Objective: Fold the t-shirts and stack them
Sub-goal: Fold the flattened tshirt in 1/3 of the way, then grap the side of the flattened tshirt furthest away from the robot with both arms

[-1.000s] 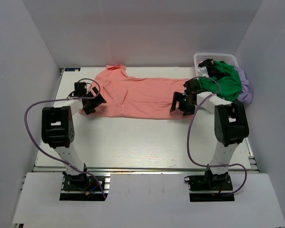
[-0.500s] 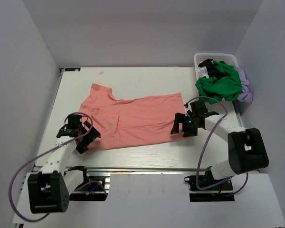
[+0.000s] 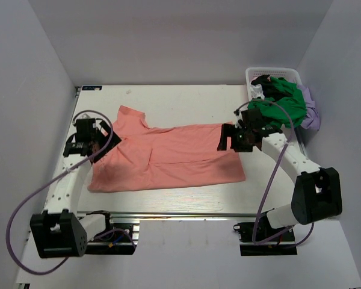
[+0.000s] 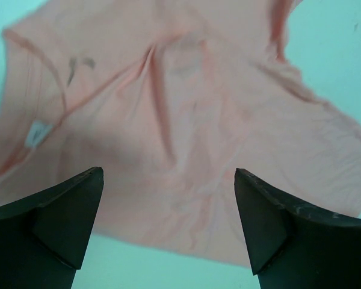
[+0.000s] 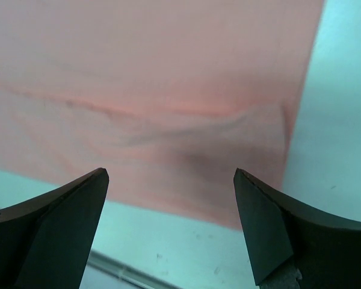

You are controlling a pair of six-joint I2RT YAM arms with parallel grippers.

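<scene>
The salmon-pink t-shirt (image 3: 168, 158) lies spread out on the white desk (image 3: 180, 99), stretched from left to right across its middle, collar end to the left and hem to the right; one sleeve points toward the far edge, and shallow creases run along the cloth. The left gripper (image 4: 168, 173) hangs over the collar end with its fingers spread wide and nothing pinched between them; in the left wrist view the cloth lies flat below, with a small pale label (image 4: 36, 133) showing inside the neckline. The right gripper (image 5: 170, 172) hangs over the hem end near the far right corner of the shirt, its fingers likewise spread wide and holding nothing; the right wrist view shows the straight hem edge, a crease near it and bare desk beyond. At the far right corner of the desk stands a white lattice basket (image 3: 271, 71); a bright green t-shirt (image 3: 283, 103) is heaped on it and spills over its near side, a lilac t-shirt (image 3: 311, 117) hangs out to the right, and a dark one (image 3: 262, 79) sits at the basket's left end.
</scene>
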